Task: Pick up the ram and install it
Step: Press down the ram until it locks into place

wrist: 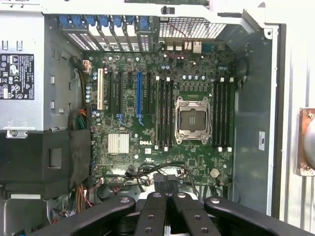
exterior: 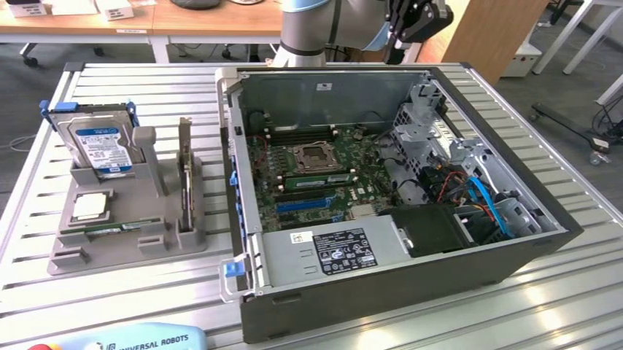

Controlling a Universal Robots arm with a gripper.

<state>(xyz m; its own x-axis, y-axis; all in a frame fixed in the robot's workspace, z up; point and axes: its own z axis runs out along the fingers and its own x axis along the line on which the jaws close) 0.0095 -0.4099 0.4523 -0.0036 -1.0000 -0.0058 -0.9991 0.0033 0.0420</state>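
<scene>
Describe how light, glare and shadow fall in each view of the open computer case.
Exterior view: bright glare lies on the table slats at that view's right, while the inside of the case is shaded around the black shroud. Wrist view: the motherboard is evenly lit, and the gripper is dark in the foreground.

slatted metal table (exterior: 107, 292): bright glare on its near slats. wooden desks (exterior: 185, 25): beyond the gripper (exterior: 409, 33), toward the exterior view's left of it. wooden panel (exterior: 492, 36): just beside it, on the exterior view's right. grey carpet floor (exterior: 565, 87): further right, carrying a castored black base (exterior: 570, 124).
</scene>
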